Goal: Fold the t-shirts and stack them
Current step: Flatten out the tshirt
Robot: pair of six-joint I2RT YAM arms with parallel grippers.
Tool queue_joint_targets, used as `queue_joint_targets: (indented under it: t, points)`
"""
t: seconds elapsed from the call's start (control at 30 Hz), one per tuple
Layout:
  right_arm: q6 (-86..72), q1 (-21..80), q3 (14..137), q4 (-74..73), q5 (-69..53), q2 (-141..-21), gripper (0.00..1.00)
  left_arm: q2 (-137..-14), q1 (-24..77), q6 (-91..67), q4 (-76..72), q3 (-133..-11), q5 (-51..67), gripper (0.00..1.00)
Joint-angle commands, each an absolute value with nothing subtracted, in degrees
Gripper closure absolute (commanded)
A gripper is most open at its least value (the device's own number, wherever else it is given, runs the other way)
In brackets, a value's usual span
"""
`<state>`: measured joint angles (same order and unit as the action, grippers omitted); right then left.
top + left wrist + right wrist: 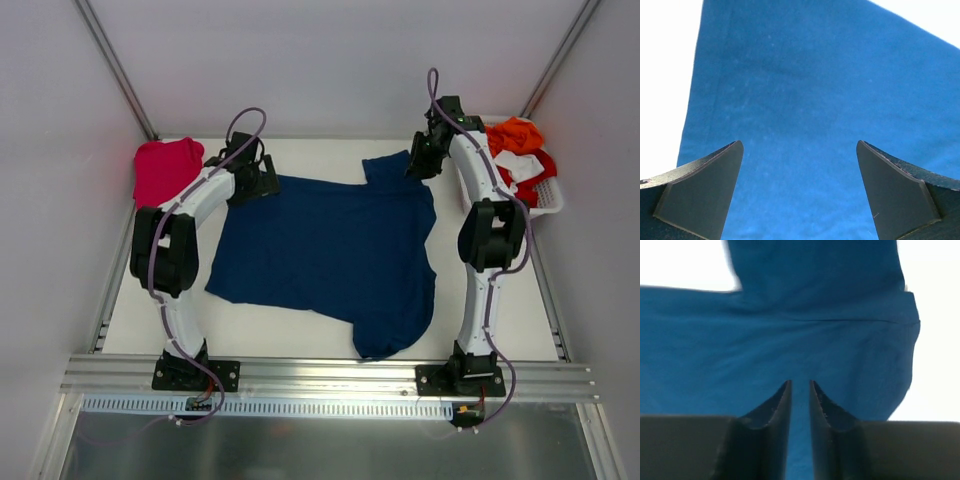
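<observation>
A dark navy t-shirt (pixel 330 250) lies spread flat across the middle of the white table. It fills both wrist views (pixel 810 75) (pixel 790 340). A pinkish-red t-shirt (pixel 165 170) lies folded at the far left corner. My left gripper (pixel 262 185) (pixel 799 143) hovers over the navy shirt's far left corner, its jaws wide open and empty. At the shirt's far right, by the sleeve (pixel 385 168), my right gripper (pixel 422 165) (pixel 800 382) has its jaws a narrow gap apart. Cloth shows below that gap, and nothing is pinched.
A white basket (pixel 548 203) stands at the far right and holds orange, red and white clothes (pixel 515 135). Bare white table (pixel 300 335) runs along the near edge in front of the navy shirt. Grey walls close in the back and both sides.
</observation>
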<state>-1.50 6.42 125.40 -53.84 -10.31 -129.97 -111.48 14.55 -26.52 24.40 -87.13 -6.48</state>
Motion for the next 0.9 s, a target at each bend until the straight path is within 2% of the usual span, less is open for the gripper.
queue_joint_targets:
  t: [0.0, 0.03, 0.13, 0.23, 0.4, 0.57, 0.7, 0.87]
  points:
    - [-0.5, 5.7, 126.6, -50.9, -12.2, -122.0, 0.64, -102.6, 14.2, -25.2, 20.5, -86.0, -6.2, 0.01]
    - [-0.5, 5.7, 128.0, -51.4, -12.0, -122.7, 0.56, -102.9, 14.2, -24.5, 20.5, -86.6, -6.2, 0.01]
    - [-0.5, 5.7, 138.1, -56.2, -12.6, -129.3, 0.47, -105.8, 13.2, -23.9, 20.7, -88.9, -3.1, 0.01]
    - [-0.5, 6.2, 144.5, -58.0, -13.5, -135.1, 0.46, -108.9, 12.7, -24.3, 20.7, -90.4, -1.8, 0.01]
    - [-3.6, 6.2, 142.3, -52.3, -15.4, -137.7, 0.38, -113.3, 11.3, -25.1, 21.4, -93.0, -0.5, 0.01]
    - [-7.9, 6.2, 142.1, -46.1, -21.9, -142.4, 0.37, -117.2, 7.5, -27.6, 22.1, -96.3, 7.0, 0.01]
    - [-9.3, 6.5, 142.1, -42.6, -22.3, -143.5, 0.38, -119.3, 5.7, -27.0, 22.0, -99.3, 9.5, 0.01]
    - [-10.8, 6.4, 142.0, -39.3, -24.0, -143.4, 0.36, -125.4, 2.8, -30.2, 21.8, -105.3, 18.8, 0.01]
